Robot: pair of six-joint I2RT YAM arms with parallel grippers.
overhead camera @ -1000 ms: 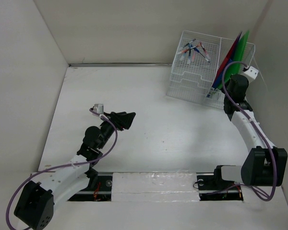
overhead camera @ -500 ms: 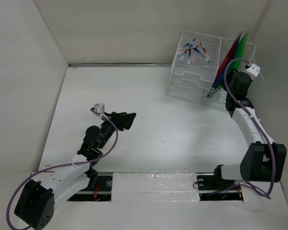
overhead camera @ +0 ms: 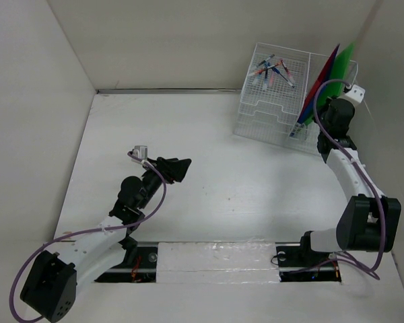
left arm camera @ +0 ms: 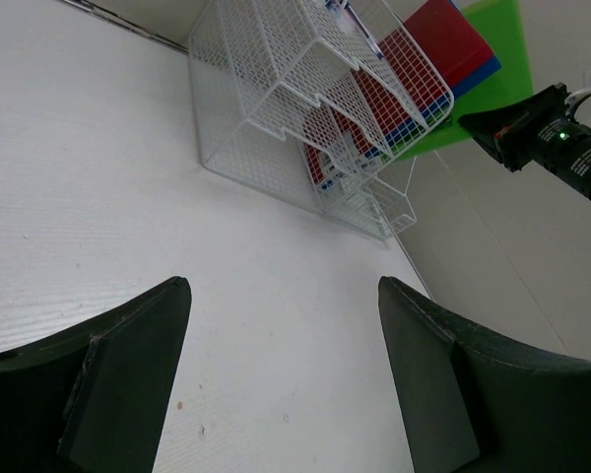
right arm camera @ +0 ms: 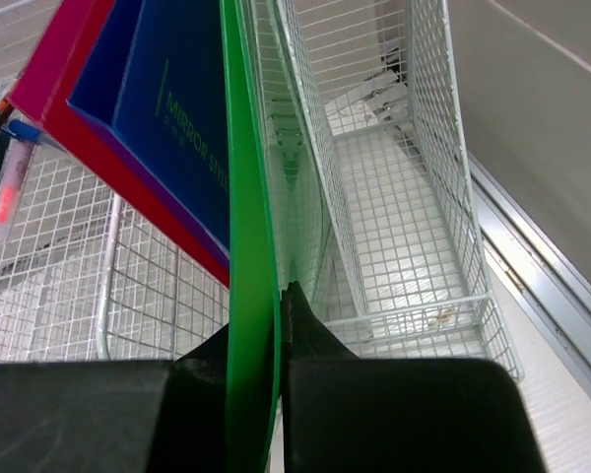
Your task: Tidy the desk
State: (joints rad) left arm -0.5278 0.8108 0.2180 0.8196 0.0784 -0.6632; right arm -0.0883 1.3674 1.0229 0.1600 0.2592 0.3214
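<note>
By the rack [overhead camera: 273, 101], right hand [right arm camera: 279, 296], shifted back, pinches green folder [right arm camera: 246, 197].

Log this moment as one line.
left gripper: open, empty, over desk | right gripper: shut on green folder | green folder: in rack beside blue folder

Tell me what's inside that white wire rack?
Pens lie in the top tray of the wire rack. A red folder, blue folder and green folder lean in its side slot, the right pincer shut on the green one. The top tray covers what the lower trays hold.
</note>
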